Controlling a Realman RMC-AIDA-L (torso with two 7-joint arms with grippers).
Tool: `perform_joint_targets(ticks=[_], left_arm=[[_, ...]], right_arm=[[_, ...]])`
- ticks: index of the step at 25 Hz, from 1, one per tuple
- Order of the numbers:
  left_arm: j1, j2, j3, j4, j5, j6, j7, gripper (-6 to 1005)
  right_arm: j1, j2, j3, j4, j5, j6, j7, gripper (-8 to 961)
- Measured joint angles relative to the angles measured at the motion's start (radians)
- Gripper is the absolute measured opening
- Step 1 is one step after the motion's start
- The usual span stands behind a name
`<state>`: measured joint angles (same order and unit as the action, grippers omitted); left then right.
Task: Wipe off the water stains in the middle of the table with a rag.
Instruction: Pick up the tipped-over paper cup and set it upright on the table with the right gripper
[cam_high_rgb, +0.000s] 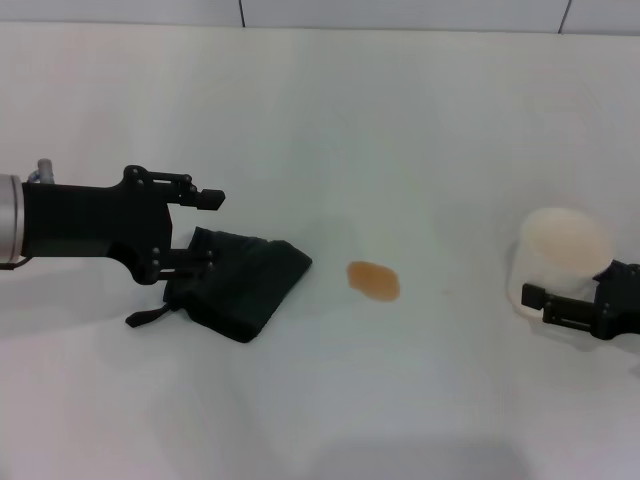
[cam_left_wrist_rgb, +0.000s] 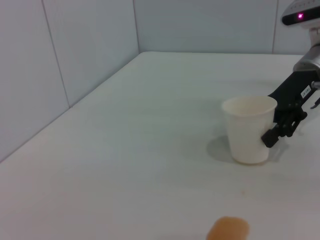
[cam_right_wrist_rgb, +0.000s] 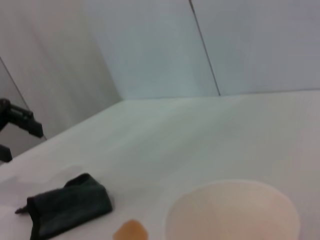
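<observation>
The dark green-black rag lies crumpled on the white table, left of centre, with its loop tag toward the table's front left. My left gripper is open at the rag's left end, its fingers held above the cloth and not touching it. The water stains are one small orange-brown oval patch to the right of the rag, apart from it. The left wrist view catches the stain's edge, and the right wrist view has both rag and stain.
A white cup stands upright at the right, seen also as the cup in the left wrist view. My right gripper rests open beside it near the table's front right. Grey wall panels border the far edge.
</observation>
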<state>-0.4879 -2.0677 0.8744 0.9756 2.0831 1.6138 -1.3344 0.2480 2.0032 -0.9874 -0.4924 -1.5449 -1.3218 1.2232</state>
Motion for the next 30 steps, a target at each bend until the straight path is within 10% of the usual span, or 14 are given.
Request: perform_joint_targets(ticks=[30], left_arm=[[-0.009, -0.002, 0.0, 0.0, 0.017, -0.023, 0.006, 568]], right_arm=[[-0.027, -0.015, -0.003, -0.055, -0.034, -0.003, 0.019, 856]])
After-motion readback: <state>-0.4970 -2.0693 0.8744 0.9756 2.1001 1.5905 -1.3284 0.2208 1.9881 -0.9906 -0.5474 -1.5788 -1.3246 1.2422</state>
